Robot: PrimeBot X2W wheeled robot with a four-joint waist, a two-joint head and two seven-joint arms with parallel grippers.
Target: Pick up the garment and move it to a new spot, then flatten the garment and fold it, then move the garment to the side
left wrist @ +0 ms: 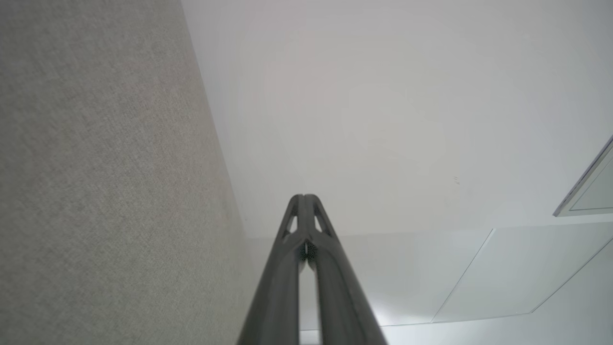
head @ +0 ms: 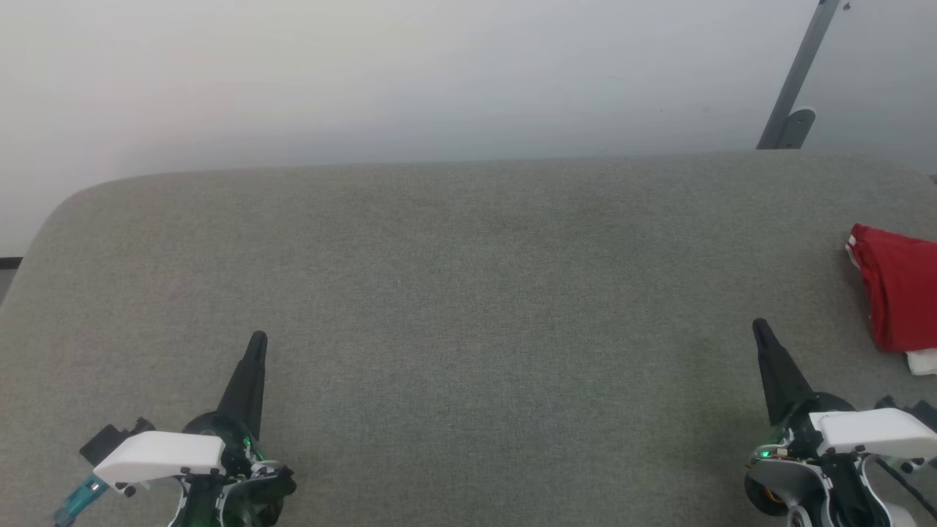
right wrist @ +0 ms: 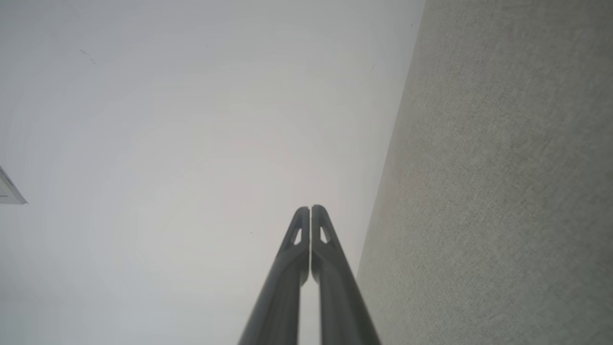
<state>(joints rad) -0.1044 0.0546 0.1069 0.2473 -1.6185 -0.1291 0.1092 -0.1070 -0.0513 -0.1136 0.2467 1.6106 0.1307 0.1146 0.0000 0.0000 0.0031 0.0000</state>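
Left tool [head: 257,339] sits closest, low at the near edge, with a smooth white plastic shell [head: 157,454] over its wrist. Its two long dark fingers taper to a single blunt point. In the left wrist view the left tool [left wrist: 303,197] has its matte fingers pressed together at the tips, with small triangular cut-outs behind them and nothing between them.

Ahead of that tool and to its right spreads the bench [head: 468,293], covered in grey woven cloth with a fine, even grain and rounded far corners. Beyond it rises a plain, pale, smooth wall [head: 366,73].

Further right, the right tool [head: 760,326] is the same slim cone shape, pointing away. In the right wrist view the right tool [right wrist: 311,209] also has its fingers pressed tip to tip, pinching nothing.

To the right of the right tool, a little past its tip and apart from it, lies the garment [head: 900,293]. It is soft red cloth, folded into a neat bundle, with white trim along its edge, and the picture's border cuts it off.

Beyond it, a flat grey metal strut [head: 798,73] leans against the wall.
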